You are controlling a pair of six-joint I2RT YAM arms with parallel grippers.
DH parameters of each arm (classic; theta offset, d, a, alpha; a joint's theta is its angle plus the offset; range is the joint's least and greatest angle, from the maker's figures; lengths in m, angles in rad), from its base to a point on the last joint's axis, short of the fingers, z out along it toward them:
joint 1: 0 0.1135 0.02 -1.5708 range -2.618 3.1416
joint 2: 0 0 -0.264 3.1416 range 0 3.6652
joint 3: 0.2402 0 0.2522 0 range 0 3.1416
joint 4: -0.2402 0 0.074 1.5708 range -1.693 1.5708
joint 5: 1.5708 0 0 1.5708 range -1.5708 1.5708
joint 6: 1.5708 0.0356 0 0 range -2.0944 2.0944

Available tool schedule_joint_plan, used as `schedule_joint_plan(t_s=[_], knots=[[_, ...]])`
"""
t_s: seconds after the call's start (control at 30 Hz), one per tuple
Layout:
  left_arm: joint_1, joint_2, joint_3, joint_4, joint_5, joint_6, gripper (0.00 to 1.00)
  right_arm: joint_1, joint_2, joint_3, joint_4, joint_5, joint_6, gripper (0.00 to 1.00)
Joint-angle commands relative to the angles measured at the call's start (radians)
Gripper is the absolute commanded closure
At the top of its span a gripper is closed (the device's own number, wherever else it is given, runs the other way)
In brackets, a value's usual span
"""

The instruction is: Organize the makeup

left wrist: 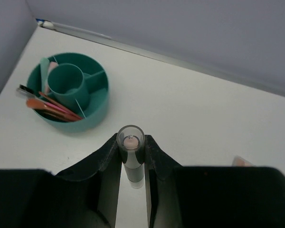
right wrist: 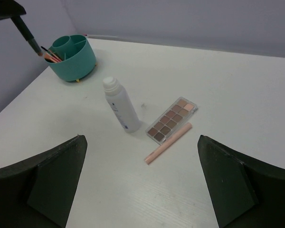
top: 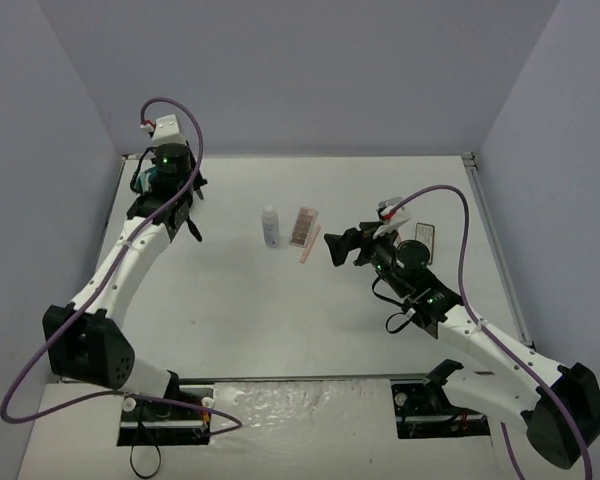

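My left gripper (left wrist: 131, 143) is shut on a dark stick with a clear cap and a pink tip (left wrist: 131, 156), held above the table, right of the round teal tub (left wrist: 69, 90). Orange, pink and black sticks (left wrist: 52, 107) lean in that tub. In the top view the left gripper (top: 185, 205) hangs beside the tub (top: 146, 181), which the arm partly hides. My right gripper (right wrist: 140, 142) is open and holds nothing. Ahead of it a white bottle (right wrist: 121, 107), a brown palette (right wrist: 172, 119) and a pale pink stick (right wrist: 168, 143) lie on the table.
A small dark-framed compact (top: 425, 238) lies at the right, just behind the right arm. The bottle (top: 271, 226), palette (top: 302, 227) and pink stick (top: 309, 245) sit mid-table, left of the right gripper (top: 335, 246). Grey walls close the table on three sides.
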Motion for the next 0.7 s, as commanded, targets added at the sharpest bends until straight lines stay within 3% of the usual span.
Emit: schedule_joint_plan(t_s=[0.0,0.3,0.67], knots=[[0.088,0.133,0.124,0.215,-0.049,0.117,1.00,0.001,0.007,-0.044,0.067,0.041,0.014,0.00],[0.197,0.351,0.279,0.333,0.050,0.145,1.00,0.001,0.098,-0.035,0.105,-0.023,0.014,0.00],[0.218,0.516,0.375,0.268,0.059,0.208,1.00,0.001,0.109,-0.040,0.112,-0.012,0.004,0.00]])
